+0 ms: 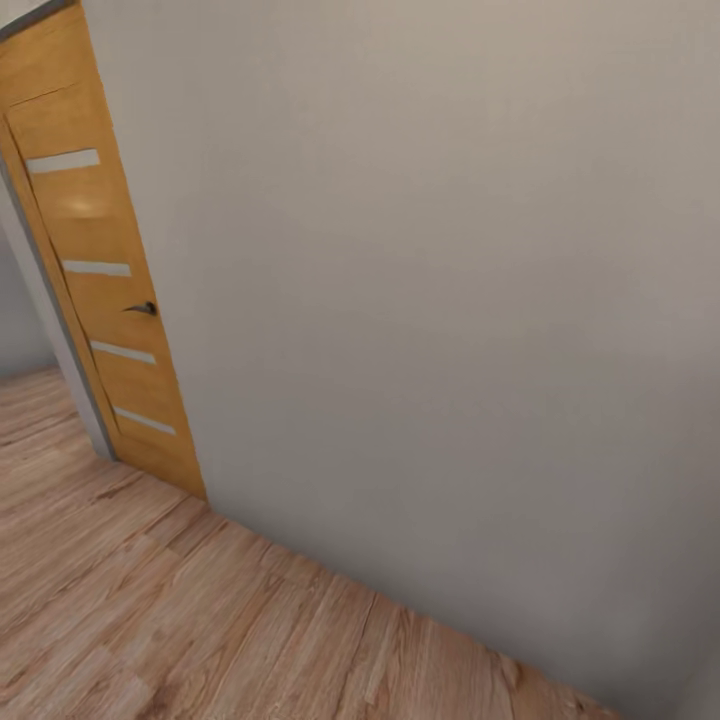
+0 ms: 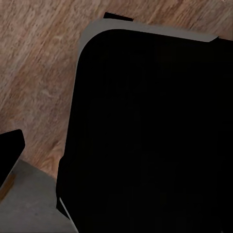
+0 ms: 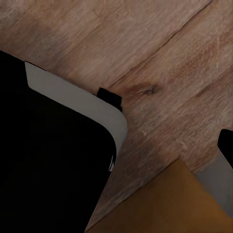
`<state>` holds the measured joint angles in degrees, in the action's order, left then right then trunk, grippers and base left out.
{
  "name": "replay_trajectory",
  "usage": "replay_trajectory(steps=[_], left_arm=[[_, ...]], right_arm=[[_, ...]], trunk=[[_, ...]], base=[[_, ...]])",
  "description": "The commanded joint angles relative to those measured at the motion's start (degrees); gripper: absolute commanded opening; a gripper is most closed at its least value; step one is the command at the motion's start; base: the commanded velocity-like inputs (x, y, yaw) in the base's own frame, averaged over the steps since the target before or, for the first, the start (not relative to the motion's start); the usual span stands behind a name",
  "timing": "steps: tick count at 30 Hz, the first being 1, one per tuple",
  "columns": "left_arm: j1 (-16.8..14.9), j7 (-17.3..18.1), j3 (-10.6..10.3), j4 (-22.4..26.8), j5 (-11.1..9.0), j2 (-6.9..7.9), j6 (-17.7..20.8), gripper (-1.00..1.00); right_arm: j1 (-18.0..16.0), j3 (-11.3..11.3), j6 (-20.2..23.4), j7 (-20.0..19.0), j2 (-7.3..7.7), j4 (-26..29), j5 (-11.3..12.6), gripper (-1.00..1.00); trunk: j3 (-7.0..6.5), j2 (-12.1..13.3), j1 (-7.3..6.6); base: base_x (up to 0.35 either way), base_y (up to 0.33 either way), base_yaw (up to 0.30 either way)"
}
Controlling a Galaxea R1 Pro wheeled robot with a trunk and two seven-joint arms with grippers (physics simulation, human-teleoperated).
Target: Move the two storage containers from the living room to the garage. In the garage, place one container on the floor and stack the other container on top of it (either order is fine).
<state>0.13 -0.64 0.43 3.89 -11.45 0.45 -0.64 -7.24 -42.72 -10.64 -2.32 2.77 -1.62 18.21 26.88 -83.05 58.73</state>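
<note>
Ahead, a plain grey wall (image 1: 430, 300) meets the wood-plank floor (image 1: 150, 620) beside an orange-wood door (image 1: 95, 270) with pale stripes, no writing legible, gripper states impossible to tell.

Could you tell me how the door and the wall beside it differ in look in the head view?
The door is orange wood with pale stripes and a dark handle; the wall is plain pale grey and unmarked. The door is narrow; the wall spans far wider. Both meet the wood-plank floor.

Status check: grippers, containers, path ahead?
Grippers' state unreadable. No containers in sight. Pale wall dead ahead, orange door at left, wood-plank floor underfoot.
</note>
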Motion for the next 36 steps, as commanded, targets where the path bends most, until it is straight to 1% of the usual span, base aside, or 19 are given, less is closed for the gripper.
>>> replay_trajectory(steps=[1,2,3,4,7,16,36], left_arm=[[0.03,-0.07,0.01,0.07,-0.33,-0.01,-0.07,1.00],[0.03,-0.07,0.01,0.07,-0.33,-0.01,-0.07,1.00],[0.04,-0.07,0.01,0.07,-0.33,-0.01,-0.07,1.00],[0.04,-0.07,0.01,0.07,-0.33,-0.01,-0.07,1.00],[0.03,-0.07,0.01,0.07,-0.33,-0.01,-0.07,1.00],[0.02,-0.12,0.06,0.07,-0.33,-0.01,-0.07,1.00],[0.04,-0.15,0.23,0.07,-0.33,-0.04,-0.07,1.00]], right_arm=[[-0.06,-0.46,-0.31,-0.17,-0.02,-0.15,2.50,1.00],[-0.06,-0.49,-0.33,-0.07,0.04,-0.14,5.17,1.00],[-0.06,-0.50,-0.33,-0.03,0.08,-0.14,6.33,1.00],[-0.06,-0.53,-0.34,0.00,0.11,-0.14,7.08,1.00],[-0.06,-0.59,-0.34,0.03,0.09,-0.16,8.27,1.00],[-0.06,-0.46,0.28,0.04,-0.10,-0.15,8.67,1.00],[-0.06,-0.44,-0.26,0.10,-0.04,-0.14,8.77,1.00]], trunk=[[0.05,-0.02,0.00],[0.05,-0.02,0.00],[0.05,-0.02,0.00],[0.05,-0.02,0.00],[0.05,-0.02,0.00],[0.05,-0.02,0.00],[0.05,-0.02,0.00]], base=[[0.000,0.000,0.269],[0.000,0.000,0.269],[0.000,0.000,0.269],[0.000,0.000,0.269],[0.000,0.000,0.269],[0.018,0.000,0.269],[0.150,0.000,0.272]])
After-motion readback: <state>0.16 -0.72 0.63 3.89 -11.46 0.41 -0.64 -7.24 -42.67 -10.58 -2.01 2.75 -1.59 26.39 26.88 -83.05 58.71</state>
